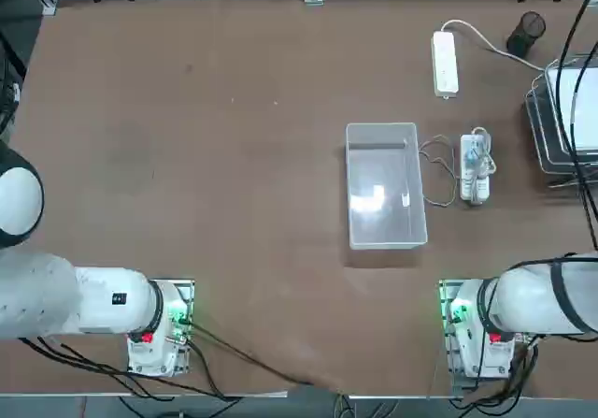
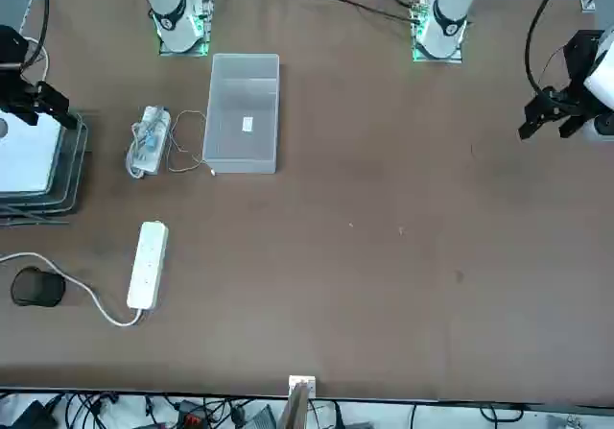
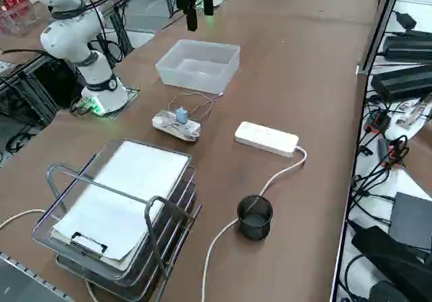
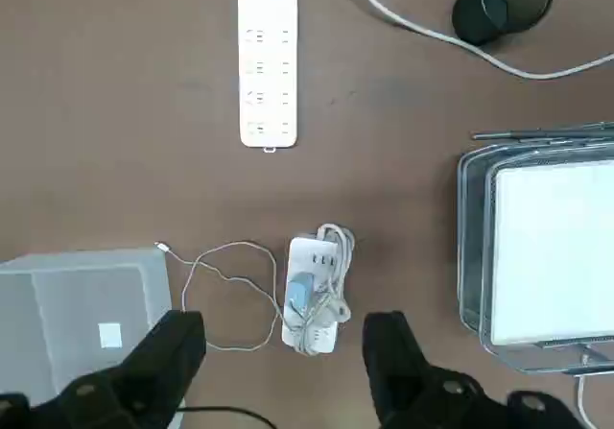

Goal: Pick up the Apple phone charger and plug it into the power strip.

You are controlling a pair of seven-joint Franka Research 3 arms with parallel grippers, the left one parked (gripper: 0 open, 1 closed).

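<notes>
Ahead of the open right claw: phone charger on the cord-wrapped strip

Over the counter, fingers spread wide, nothing grasped. Farther out from the robot than the claw, roughly in line with the finger gap: the charger's pale-blue adapter, on the white strip with bundled cord; seating in a socket, cannot tell. To the claw's left of that strip: thin white cable in loose curves, its loose end at the clear bin. Well beyond the bundled strip, away from the claw: power strip, lying flat, thick white cord leaving its far end. To the claw's right: wire trays bearing white paper. Beyond the trays, near the thick cord: dark mesh cup.
</notes>
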